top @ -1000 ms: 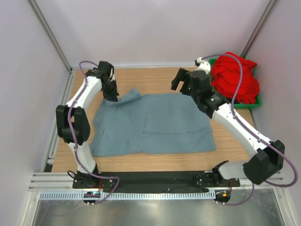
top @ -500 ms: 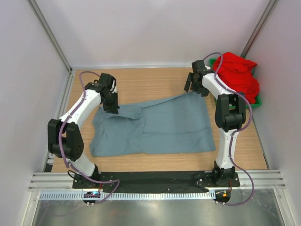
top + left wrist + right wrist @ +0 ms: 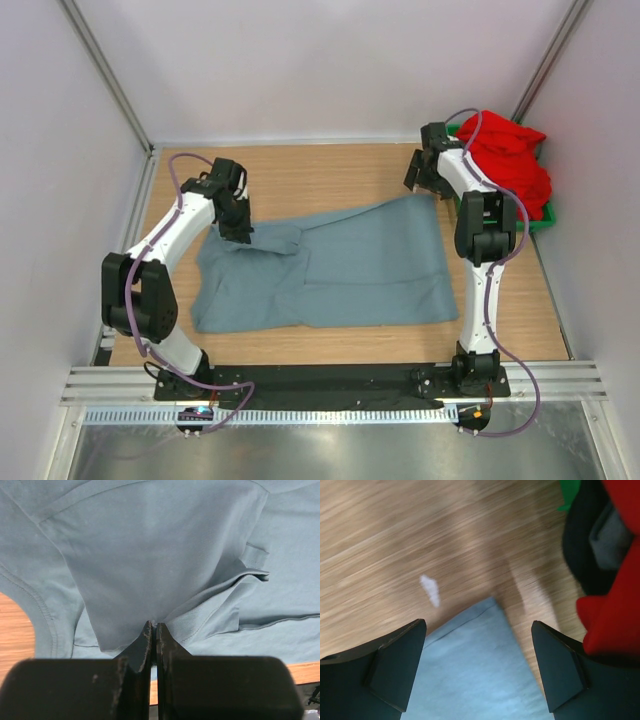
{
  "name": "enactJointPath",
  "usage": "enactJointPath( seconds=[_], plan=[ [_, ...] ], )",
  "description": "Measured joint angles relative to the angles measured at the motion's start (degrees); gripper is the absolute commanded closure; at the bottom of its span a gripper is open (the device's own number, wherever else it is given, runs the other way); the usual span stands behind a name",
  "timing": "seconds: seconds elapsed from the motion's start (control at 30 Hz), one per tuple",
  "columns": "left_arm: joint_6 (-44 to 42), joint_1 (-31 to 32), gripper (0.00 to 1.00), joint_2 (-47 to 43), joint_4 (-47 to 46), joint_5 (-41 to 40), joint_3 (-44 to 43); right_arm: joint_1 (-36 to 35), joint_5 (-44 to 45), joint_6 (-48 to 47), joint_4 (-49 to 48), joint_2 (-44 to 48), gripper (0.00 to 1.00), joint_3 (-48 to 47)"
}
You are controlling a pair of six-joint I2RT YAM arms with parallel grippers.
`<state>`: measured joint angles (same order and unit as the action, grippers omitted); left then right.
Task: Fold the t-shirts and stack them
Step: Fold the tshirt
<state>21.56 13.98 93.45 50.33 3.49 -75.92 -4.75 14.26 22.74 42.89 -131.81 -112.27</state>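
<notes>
The grey-blue t-shirt (image 3: 330, 265) lies mostly spread on the wooden table (image 3: 320, 168), its far-left part bunched, so the step in hand looks like flattening before folding. The left gripper (image 3: 153, 630) is pressed together on a pinch of that bunched cloth, while the right gripper (image 3: 477, 630) hangs spread wide over the shirt's far-right corner, holding nothing; next it likely needs to drop and close on that corner so both arms can pull the wrinkles out. The red t-shirt (image 3: 505, 160) sits heaped in a green bin (image 3: 543, 218) at the table's far-right corner; plain white walls (image 3: 330, 60) and 2 slanted metal posts (image 3: 105, 75) enclose the cell.
</notes>
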Motion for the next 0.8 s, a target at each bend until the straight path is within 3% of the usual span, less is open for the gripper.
enactJointPath(
  seconds=[0.2,0.27,0.5,0.7,0.8],
  plan=[
    [0.0,0.0,1.0,0.0,0.0,0.0,0.0,1.4,-0.5,0.0,-0.3,-2.5,0.17,-0.3],
    [0.0,0.0,1.0,0.0,0.0,0.0,0.0,1.4,-0.7,0.0,-0.3,-2.6,0.32,-0.3],
    [0.0,0.0,1.0,0.0,0.0,0.0,0.0,1.2,-1.5,0.0,-0.8,-2.6,0.63,-0.2],
    [0.0,0.0,1.0,0.0,0.0,0.0,0.0,1.1,-1.8,-0.2,-0.8,-2.6,0.99,-0.2],
    [0.0,0.0,1.0,0.0,0.0,-0.3,0.0,1.1,-1.7,-0.2,-0.4,-2.9,0.99,-0.8]
  ],
)
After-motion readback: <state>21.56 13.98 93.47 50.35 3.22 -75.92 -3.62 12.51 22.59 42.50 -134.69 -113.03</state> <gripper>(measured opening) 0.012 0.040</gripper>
